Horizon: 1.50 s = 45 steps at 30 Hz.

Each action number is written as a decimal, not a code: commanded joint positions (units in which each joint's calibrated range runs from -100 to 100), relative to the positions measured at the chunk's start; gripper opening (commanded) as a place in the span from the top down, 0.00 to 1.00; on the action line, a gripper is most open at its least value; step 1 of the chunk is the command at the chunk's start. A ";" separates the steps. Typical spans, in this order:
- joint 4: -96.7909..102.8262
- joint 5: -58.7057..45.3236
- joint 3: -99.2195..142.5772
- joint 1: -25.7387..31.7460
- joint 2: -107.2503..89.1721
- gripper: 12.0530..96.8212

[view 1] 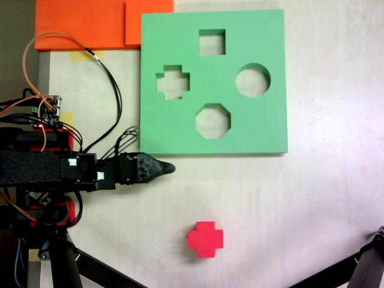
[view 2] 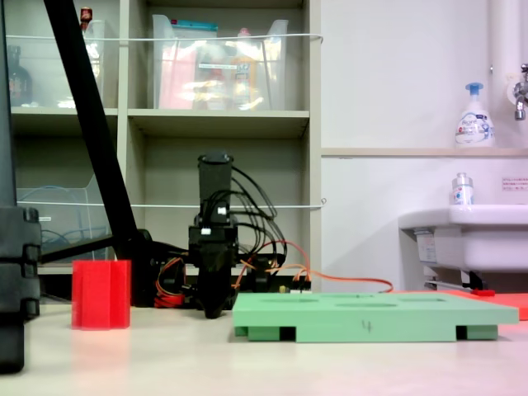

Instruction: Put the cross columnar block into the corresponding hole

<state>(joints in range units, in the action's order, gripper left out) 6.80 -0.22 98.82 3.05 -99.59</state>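
Note:
The cross columnar block [view 1: 205,239] is a red plus-shaped foam piece standing upright on the pale table, well below the green board [view 1: 270,126] in a fixed view. It also stands at the left in another fixed view [view 2: 101,294]. The corresponding hole [view 1: 173,82] is the plus-shaped cutout near the board's left edge, and nothing is in it. My gripper [view 1: 171,168] points right, just below the board's lower left corner, up and to the left of the block. Its jaws are part open, with nothing between them. Seen head-on, the gripper [view 2: 214,310] hangs low over the table, beside the board [view 2: 371,318].
The board also has a square cutout [view 1: 212,42], a round cutout [view 1: 252,80] and an octagonal cutout [view 1: 212,120]. Orange foam sheets [view 1: 78,24] lie at the top left. Black stand legs [view 1: 102,270] cross the bottom corners. Loose cables [view 1: 108,78] loop above the arm.

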 commanded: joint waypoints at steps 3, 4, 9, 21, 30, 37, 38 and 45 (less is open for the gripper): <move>-4.73 -0.05 1.18 0.54 -0.41 0.56; -4.83 -0.05 1.18 0.49 -0.41 0.56; -4.54 0.10 1.18 2.10 -0.41 0.56; -4.93 18.71 1.18 -6.74 -0.41 0.62; -27.65 23.83 -5.90 -11.97 -0.41 0.69; -68.86 34.77 -43.99 -12.84 -0.27 0.69; -71.66 35.75 -47.28 -12.84 0.99 0.69; -91.78 39.85 -75.49 -13.09 16.35 0.68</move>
<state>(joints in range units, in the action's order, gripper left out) -76.31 39.05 30.92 -10.04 -89.47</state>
